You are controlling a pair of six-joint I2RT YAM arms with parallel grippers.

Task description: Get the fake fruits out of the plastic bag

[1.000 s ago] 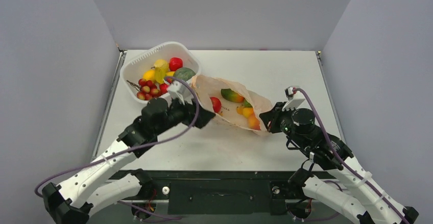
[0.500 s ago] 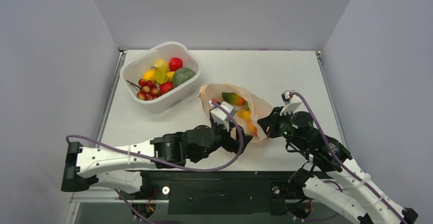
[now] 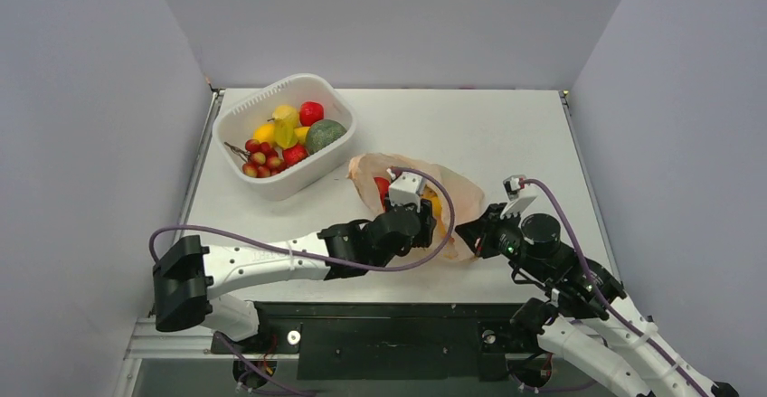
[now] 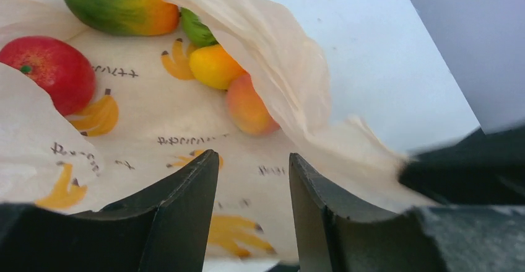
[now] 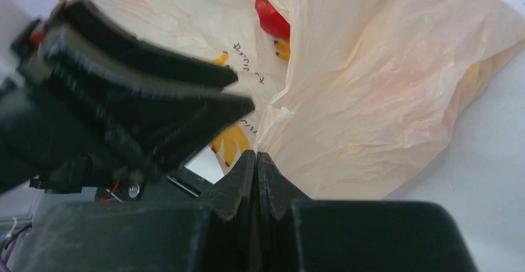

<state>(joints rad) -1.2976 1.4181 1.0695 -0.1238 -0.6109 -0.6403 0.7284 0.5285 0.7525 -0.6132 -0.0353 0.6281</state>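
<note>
While the plastic bag [image 3: 457,189] lies crumpled near the middle of the table [image 3: 525,135], both pincers stand at its near edge.

Left pincer [image 3: 423,219]: set at the bag's 6 o'clock side, at the open mouth. Its jaws are part-way open with a clear gap and nothing between them. The printed inner film lies just past its fingertips [image 4: 197,179]; whether they touch it cannot be told.

Right pincer [image 3: 468,231]: at the bag's 4 o'clock corner. Its jaws are fully closed, and the wrist view shows the bag's film gathered into the fingertips [image 5: 247,163], so it grips the bag's edge.

Fake fruits [image 3: 382,186]: inside the bag. In the left wrist view a red apple [image 4: 52,70] sits at 9 o'clock and a green-orange mango [image 4: 117,5] at 11. A yellow fruit [image 4: 213,66] touches an orange one [image 4: 247,108] near centre.

White basket [image 3: 298,180]: at 10 o'clock from the bag, apart from it, holding further fruits.
</note>
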